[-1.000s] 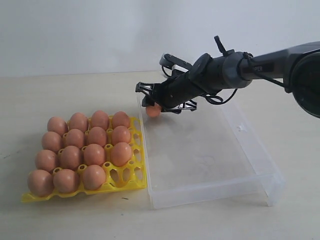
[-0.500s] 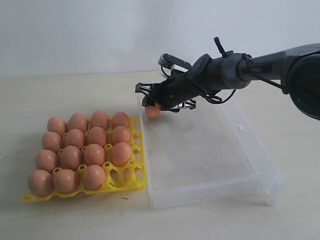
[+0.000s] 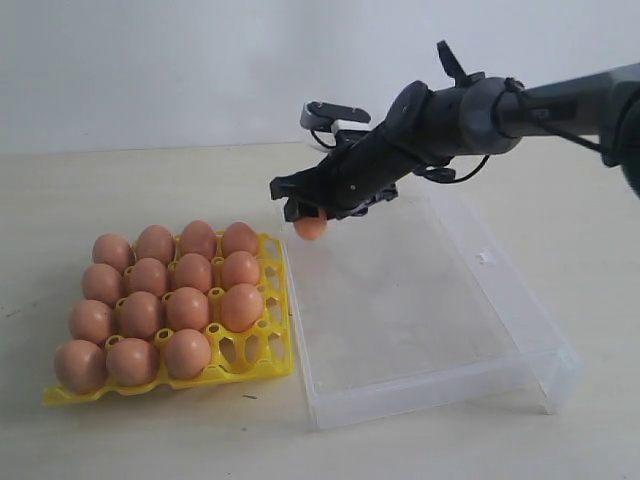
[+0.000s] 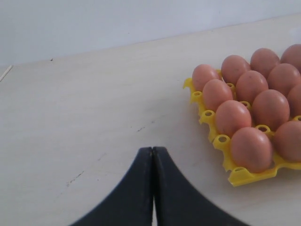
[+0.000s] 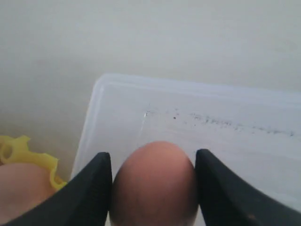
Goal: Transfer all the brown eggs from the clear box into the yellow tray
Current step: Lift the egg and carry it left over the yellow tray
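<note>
Right claw (image 3: 312, 213) lifted egg (image 3: 311, 229) higher; beige tabletop (image 3: 150, 445), white wall (image 3: 150, 70).

Pale beige table (image 3: 120, 180), faint dark scuffs (image 4: 146, 126) on the bare surface: yellow tray (image 3: 268, 366) flat toward the near left, clear box (image 3: 430, 385) just beside it toward the right edge, contact unclear.

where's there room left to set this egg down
Several free cups: along the yellow tray's edge beside the clear box, and one next to them in the row nearest the camera. The cups farther from the box are crowded with eggs. The box floor is bare under the egg in the right gripper.
</note>
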`<state>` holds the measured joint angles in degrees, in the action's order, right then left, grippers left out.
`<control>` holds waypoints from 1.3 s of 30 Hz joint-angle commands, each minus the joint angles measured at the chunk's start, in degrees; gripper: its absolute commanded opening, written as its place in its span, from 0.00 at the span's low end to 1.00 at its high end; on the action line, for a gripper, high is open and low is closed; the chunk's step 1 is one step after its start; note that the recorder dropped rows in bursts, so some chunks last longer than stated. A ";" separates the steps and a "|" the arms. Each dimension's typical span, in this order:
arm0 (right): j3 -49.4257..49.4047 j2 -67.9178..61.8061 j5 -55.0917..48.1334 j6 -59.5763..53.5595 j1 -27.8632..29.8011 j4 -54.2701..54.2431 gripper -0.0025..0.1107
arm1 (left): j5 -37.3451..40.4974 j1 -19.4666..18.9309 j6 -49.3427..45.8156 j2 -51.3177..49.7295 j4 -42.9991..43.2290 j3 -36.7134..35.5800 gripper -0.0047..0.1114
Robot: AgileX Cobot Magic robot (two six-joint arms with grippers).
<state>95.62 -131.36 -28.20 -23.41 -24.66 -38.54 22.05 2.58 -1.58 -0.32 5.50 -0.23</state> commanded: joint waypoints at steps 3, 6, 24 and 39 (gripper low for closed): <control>-6.69 9.53 6.08 -0.62 0.01 5.09 0.02 | -0.35 0.28 0.28 0.32 -0.06 0.23 0.04; -10.95 14.11 9.01 -0.91 -0.35 5.09 0.02 | -0.35 0.28 0.28 0.32 -0.06 0.23 0.04; -34.23 26.13 31.80 -17.70 -17.00 1.40 0.02 | -0.35 0.28 0.28 0.32 -0.06 0.23 0.04; -41.02 29.05 43.66 1.18 -21.29 23.71 0.02 | -0.35 0.28 0.28 0.32 -0.06 0.23 0.04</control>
<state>54.92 -102.84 16.13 -23.69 -45.80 -16.85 22.05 2.58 -1.58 -0.32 5.50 -0.23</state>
